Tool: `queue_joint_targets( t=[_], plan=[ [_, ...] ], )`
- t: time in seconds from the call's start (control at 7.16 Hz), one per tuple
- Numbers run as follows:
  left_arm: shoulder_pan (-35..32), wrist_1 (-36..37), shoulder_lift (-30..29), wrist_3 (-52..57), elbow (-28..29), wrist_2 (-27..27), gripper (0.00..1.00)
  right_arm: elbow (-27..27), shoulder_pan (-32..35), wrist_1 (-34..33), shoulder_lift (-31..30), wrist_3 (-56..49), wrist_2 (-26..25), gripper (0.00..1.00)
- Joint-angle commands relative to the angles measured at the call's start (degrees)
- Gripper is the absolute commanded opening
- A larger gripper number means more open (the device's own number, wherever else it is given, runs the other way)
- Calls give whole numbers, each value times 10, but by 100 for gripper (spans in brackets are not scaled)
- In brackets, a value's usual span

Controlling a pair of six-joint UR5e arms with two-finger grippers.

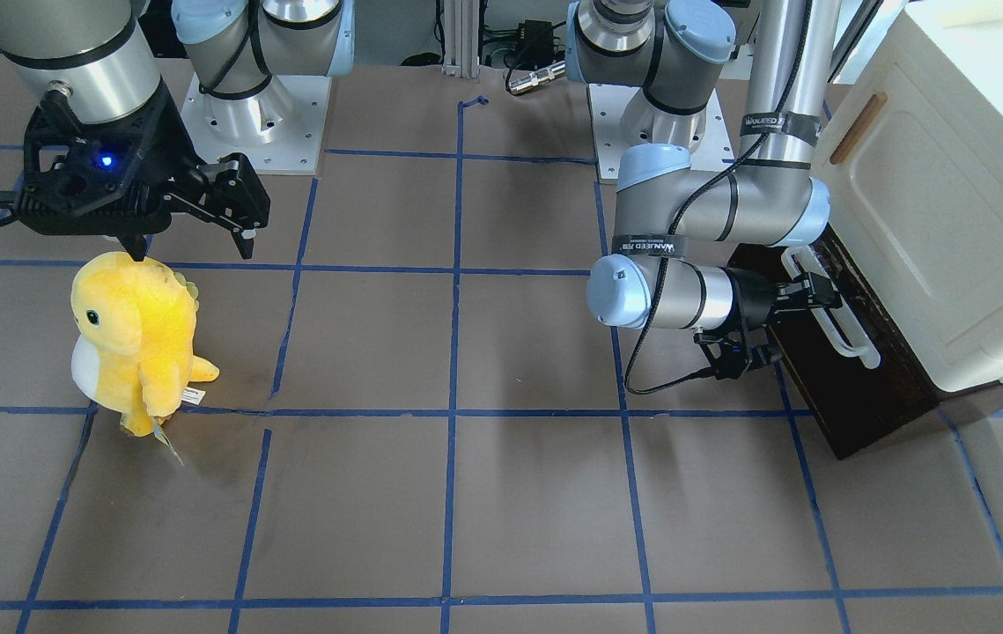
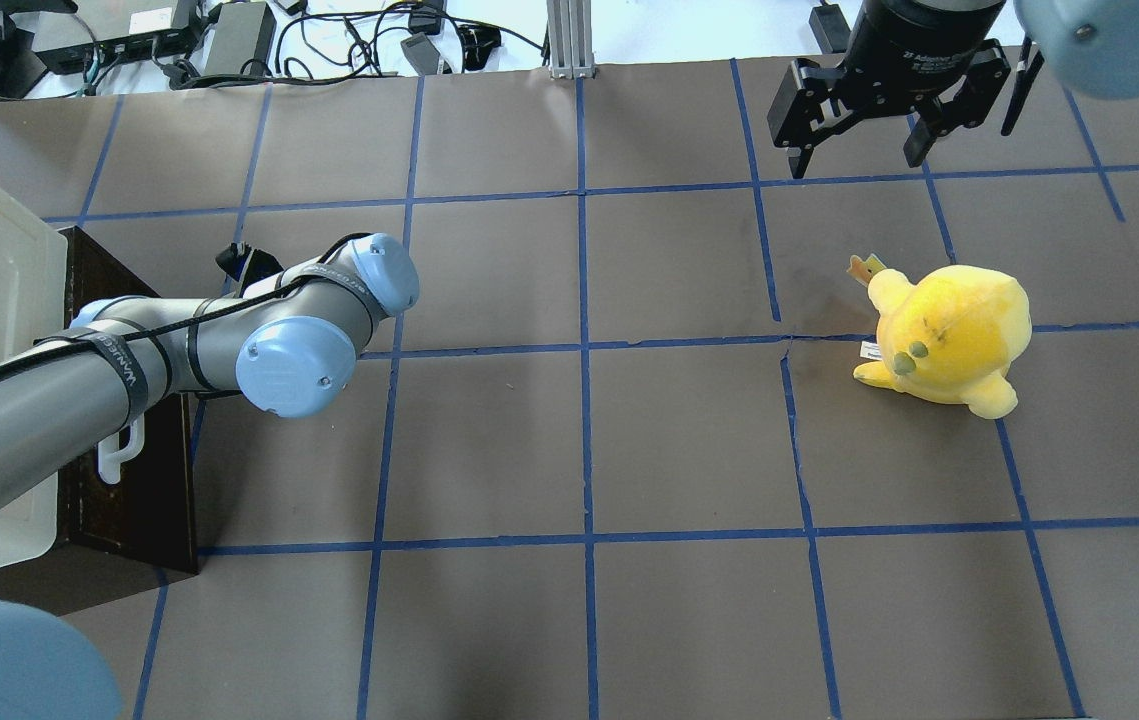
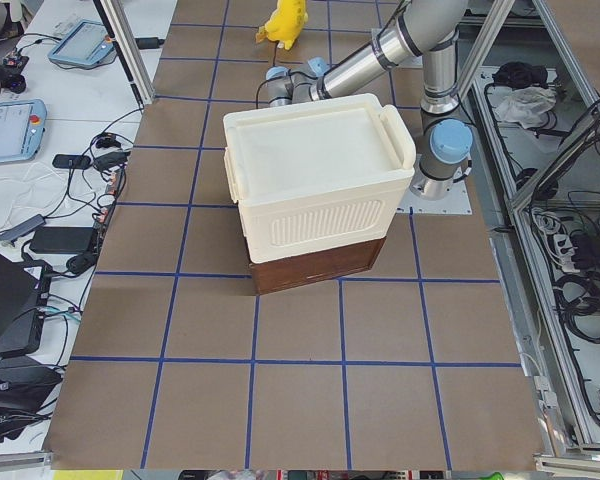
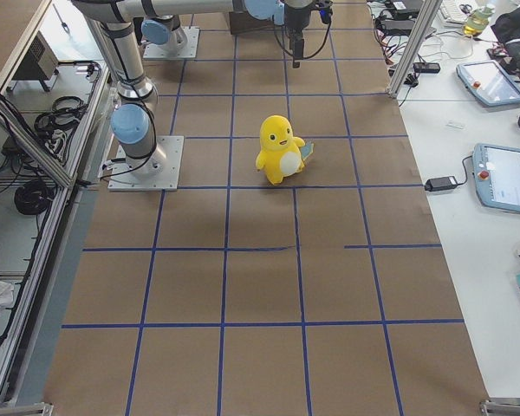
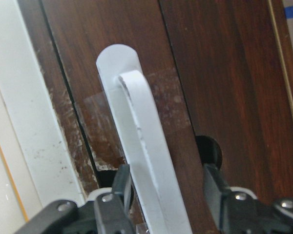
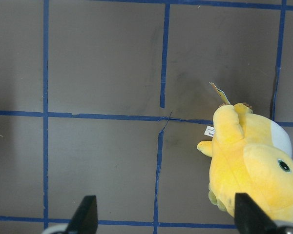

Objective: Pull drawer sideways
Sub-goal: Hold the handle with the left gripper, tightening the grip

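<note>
The drawer (image 1: 827,401) has a dark brown wooden front and sits at the bottom of a cream-white cabinet (image 1: 950,220). Its long white bar handle (image 1: 837,319) runs along the front. My left gripper (image 1: 809,295) is open at the handle. In the left wrist view the handle (image 5: 141,146) passes between the two black fingers (image 5: 212,187); the left gripper (image 5: 166,190) straddles it with a gap on one side. No pale inner walls show. My right gripper (image 1: 193,242) is open and empty, hanging above the table far from the drawer.
A yellow plush toy (image 1: 136,339) stands on the table just below the right gripper; it also shows in the right wrist view (image 6: 249,168). The cabinet door carries a small brown wooden handle (image 1: 858,128). Brown table (image 1: 466,493) has blue tape grid lines.
</note>
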Motion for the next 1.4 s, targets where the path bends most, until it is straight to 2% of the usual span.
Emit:
queue_joint_targets(
  t=[0.0,1.26],
  plan=[
    [0,0,0,0,0,1,52,0,0,0,0,0,0,100],
    [0,0,1,1,0,4,37,0,0,0,0,0,0,100]
  ],
)
